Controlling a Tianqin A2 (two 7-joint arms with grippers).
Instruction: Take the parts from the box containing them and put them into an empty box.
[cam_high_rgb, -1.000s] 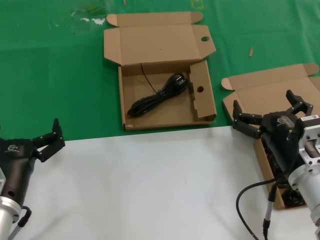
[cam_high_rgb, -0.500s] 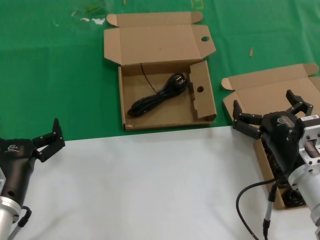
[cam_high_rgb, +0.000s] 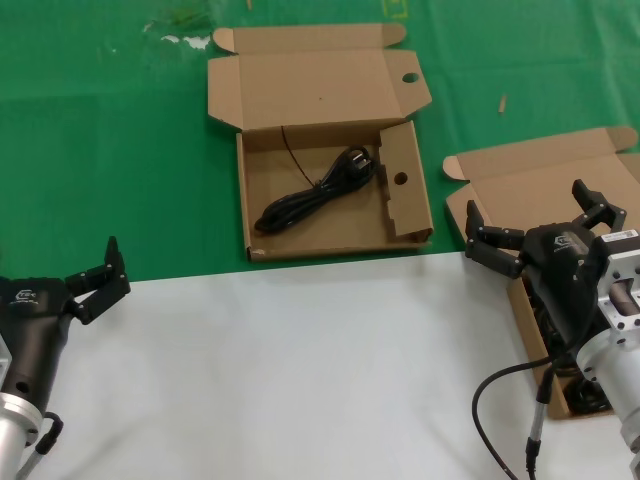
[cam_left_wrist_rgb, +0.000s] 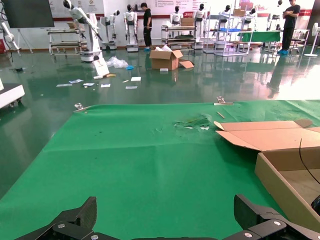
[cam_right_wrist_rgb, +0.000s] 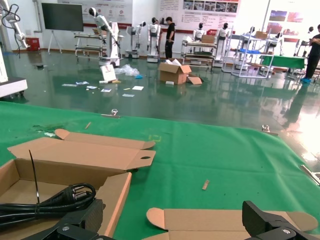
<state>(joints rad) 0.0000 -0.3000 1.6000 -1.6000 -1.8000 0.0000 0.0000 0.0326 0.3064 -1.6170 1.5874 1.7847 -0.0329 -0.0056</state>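
Observation:
The wide holed box (cam_high_rgb: 262, 215) lies open at the centre, on green cloth, with one black power cord (cam_high_rgb: 315, 190) inside. The plain-lid box (cam_high_rgb: 530, 175) is at the right, mostly hidden under my right arm; dark cords (cam_high_rgb: 585, 398) show in it. My right gripper (cam_high_rgb: 535, 215) is open and empty, above that box. My left gripper (cam_high_rgb: 92, 272) is open and empty at the far left, over the white sheet's edge. The right wrist view shows the cord (cam_right_wrist_rgb: 50, 200), the holed box's side flap (cam_right_wrist_rgb: 115, 195) and the plain lid (cam_right_wrist_rgb: 225, 220) beyond my right gripper (cam_right_wrist_rgb: 175, 222).
A white sheet (cam_high_rgb: 300, 370) covers the front of the table; green cloth (cam_high_rgb: 100, 150) covers the back. The left wrist view shows my left gripper (cam_left_wrist_rgb: 165, 222) over green cloth and a corner of the holed box (cam_left_wrist_rgb: 280, 175). A small scrap (cam_high_rgb: 503, 103) lies on the cloth.

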